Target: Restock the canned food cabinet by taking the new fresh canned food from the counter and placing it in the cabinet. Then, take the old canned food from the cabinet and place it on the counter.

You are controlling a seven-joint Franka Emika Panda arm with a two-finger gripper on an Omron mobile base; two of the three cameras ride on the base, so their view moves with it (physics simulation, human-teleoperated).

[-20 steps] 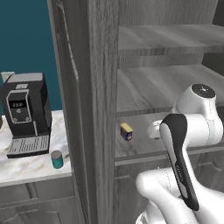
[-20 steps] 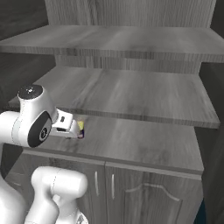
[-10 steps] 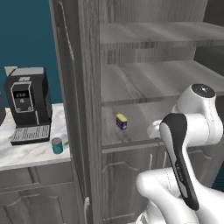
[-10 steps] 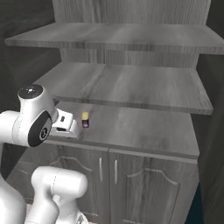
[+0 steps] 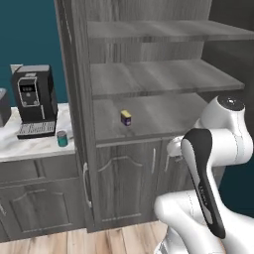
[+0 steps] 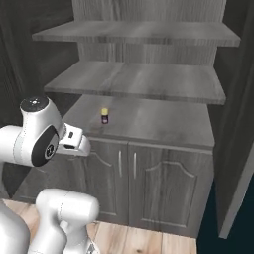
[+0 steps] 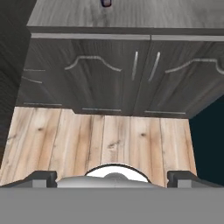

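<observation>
Nothing of the restock looks done: teal can [image 5: 62, 138] waits on the counter [image 5: 30, 148] at nine o'clock of the cabinet [image 5: 149, 114], blue can [image 5: 126, 117] sits on its lowest shelf, and the gripper [image 7: 111, 177] hangs spread and empty.

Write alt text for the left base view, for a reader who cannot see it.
A small dark blue can with a yellow top stands alone on the lowest open shelf of a tall grey wood-grain cabinet. To its left, a teal can sits on a marble counter before a black coffee machine; the white robot arm fills the lower right.
</observation>
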